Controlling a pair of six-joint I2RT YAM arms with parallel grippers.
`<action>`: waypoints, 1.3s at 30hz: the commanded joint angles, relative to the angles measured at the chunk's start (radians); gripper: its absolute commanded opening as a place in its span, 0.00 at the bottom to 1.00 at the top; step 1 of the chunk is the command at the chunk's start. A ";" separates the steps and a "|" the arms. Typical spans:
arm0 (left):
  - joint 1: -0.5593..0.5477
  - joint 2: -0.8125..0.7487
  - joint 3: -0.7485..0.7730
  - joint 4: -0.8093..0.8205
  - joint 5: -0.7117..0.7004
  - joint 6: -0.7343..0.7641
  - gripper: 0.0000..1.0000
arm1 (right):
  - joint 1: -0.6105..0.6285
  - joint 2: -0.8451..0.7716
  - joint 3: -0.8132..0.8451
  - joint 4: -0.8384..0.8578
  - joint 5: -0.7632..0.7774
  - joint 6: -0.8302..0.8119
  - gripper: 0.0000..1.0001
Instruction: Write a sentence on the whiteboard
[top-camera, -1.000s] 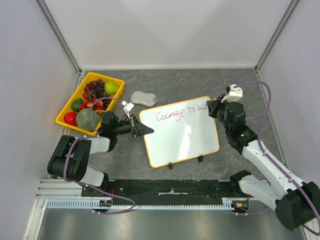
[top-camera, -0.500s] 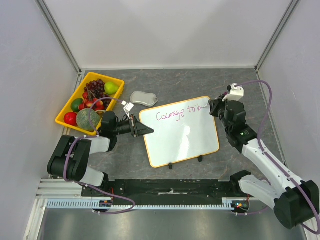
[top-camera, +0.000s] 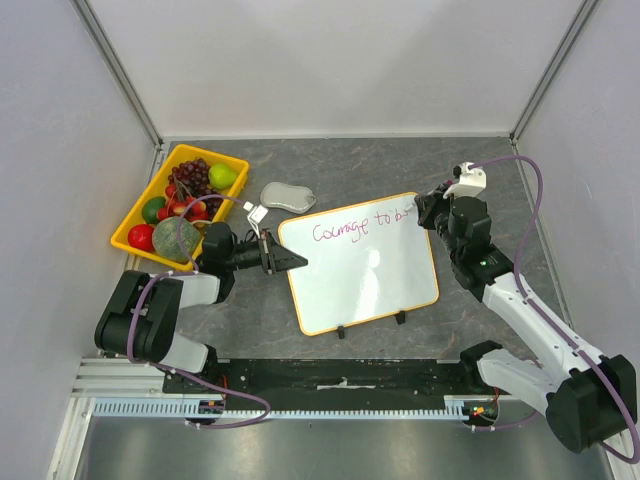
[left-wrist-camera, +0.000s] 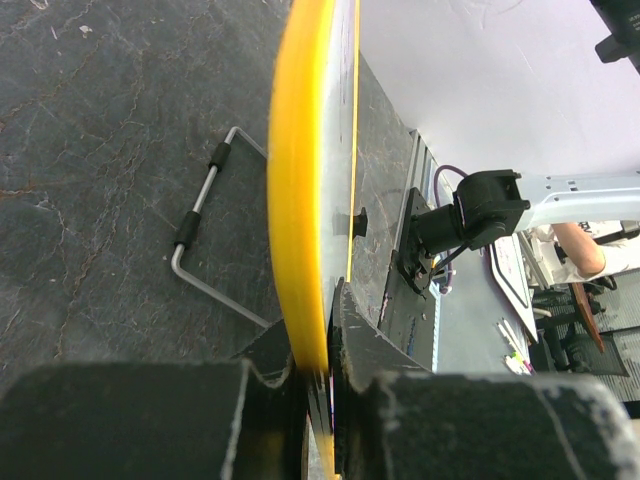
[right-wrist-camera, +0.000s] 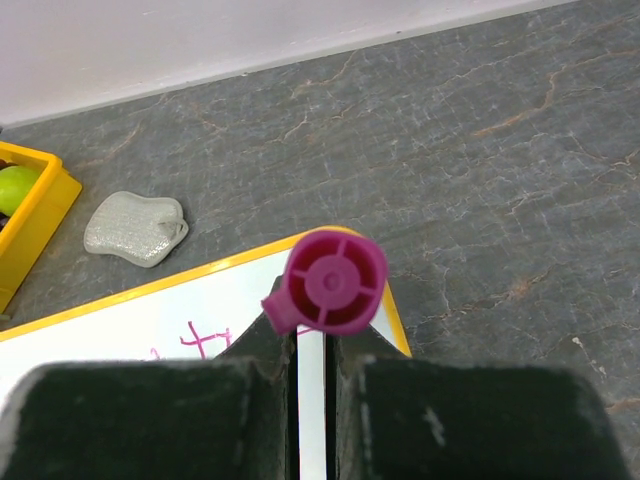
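My right claw (right-wrist-camera: 312, 345) squeezes the pink plastic marker (right-wrist-camera: 335, 280); I should press softly while my left claw (left-wrist-camera: 322, 375) pinches the shiny white yellow-rimmed board (top-camera: 365, 275) steady.

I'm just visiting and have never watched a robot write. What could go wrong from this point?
The left gripper pinches only the thin yellow rim of the whiteboard, so pen pressure might make it slip or swing. The purple writing ends near the right edge, where the right gripper holds the marker; the next word may run off unless it starts a new line.
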 joint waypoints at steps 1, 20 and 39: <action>-0.009 0.018 -0.011 -0.037 -0.072 0.160 0.02 | -0.005 0.000 0.013 0.034 -0.035 0.013 0.00; -0.011 0.020 -0.011 -0.039 -0.072 0.160 0.02 | -0.007 -0.044 -0.062 -0.013 -0.026 0.005 0.00; -0.014 0.023 -0.008 -0.039 -0.073 0.161 0.02 | -0.005 -0.061 -0.076 -0.041 0.020 -0.018 0.00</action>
